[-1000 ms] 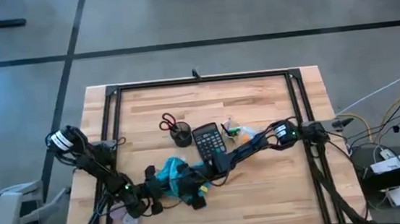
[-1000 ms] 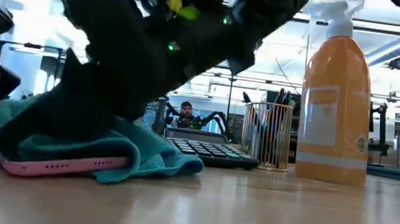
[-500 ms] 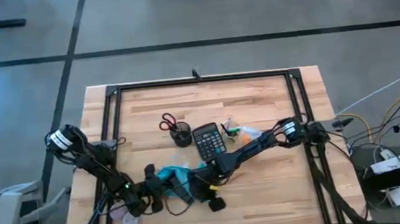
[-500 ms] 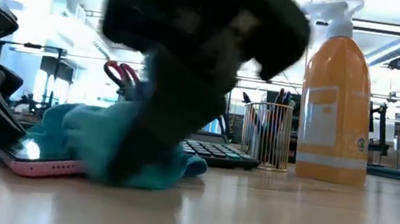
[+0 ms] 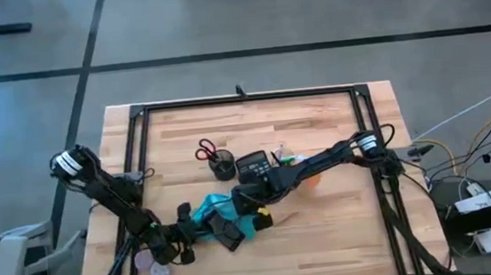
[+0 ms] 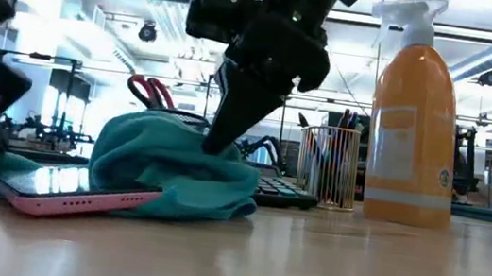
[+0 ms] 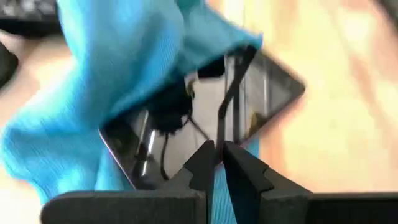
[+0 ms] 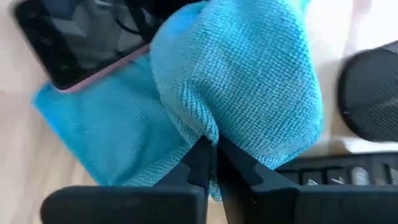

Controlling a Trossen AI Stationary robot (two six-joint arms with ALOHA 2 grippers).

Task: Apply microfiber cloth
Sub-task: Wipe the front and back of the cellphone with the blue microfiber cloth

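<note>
One microfiber cloth point(image 6: 175, 172), turquoise-blue and bunched into a mound, lies on the front-left part of the wooden table point(image 5: 325, 228), draped over a pink-edged smartphone point(image 6: 67, 195) whose dark screen shows partly bare in the left wrist view point(image 7: 205, 118). The right gripper point(image 8: 213, 148) has its two fingers pressed together on a fold of the cloth, pinching the fabric at the top of the mound; in the low view it comes down onto the cloth from above point(image 6: 228, 126). The left gripper point(image 7: 219, 149) sits low at the phone's near edge, its fingertips drawn nearly together with only a thin slit between them, seemingly on the cloth's hem, though whether fabric is really caught there cannot be made out. Just behind the cloth lies a black calculator point(image 5: 253, 165), and beside it stands a wire-mesh pen cup point(image 6: 330, 168). Red-handled scissors point(image 5: 205, 149) stand in a black cup farther back. An orange spray bottle point(image 6: 417, 122) stands to the right of the cup.
</note>
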